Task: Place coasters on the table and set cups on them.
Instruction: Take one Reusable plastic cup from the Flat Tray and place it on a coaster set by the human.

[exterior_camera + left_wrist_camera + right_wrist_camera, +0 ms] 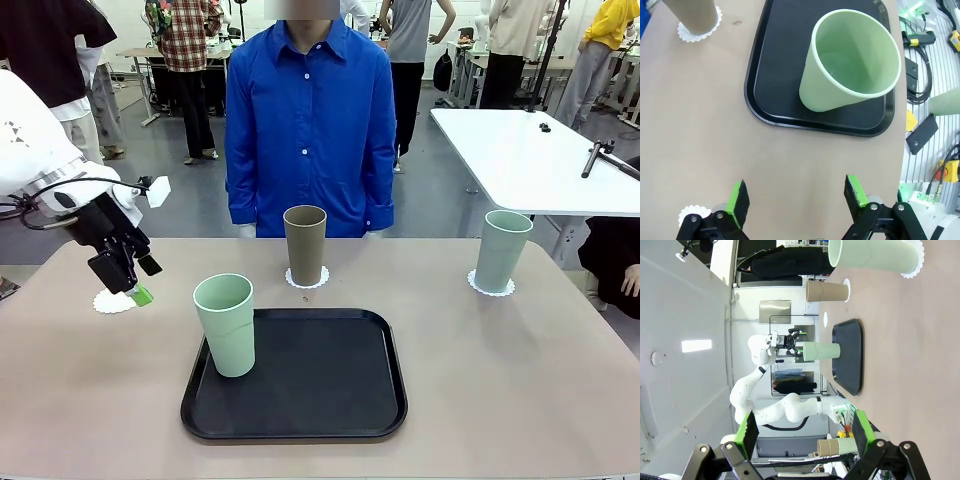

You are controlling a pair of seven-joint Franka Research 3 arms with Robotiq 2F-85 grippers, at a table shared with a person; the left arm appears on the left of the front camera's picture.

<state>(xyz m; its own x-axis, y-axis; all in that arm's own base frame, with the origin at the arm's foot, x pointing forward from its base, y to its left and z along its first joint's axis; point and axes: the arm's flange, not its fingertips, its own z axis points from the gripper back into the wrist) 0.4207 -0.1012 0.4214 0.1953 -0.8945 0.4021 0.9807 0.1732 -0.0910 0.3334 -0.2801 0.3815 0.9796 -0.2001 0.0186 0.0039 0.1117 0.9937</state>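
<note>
left hand [138, 292] angles down beside the bare coaster [108, 303], fingers spread and empty; right hand [805, 429] likewise spread.

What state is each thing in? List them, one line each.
olive-brown cup: upright on middle coaster
right mint cup: upright on right coaster
left mint cup: upright on black tray, no coaster under it
left coaster: flat on table, bare
left hand: open, empty, by left coaster
right hand: open, empty
</note>
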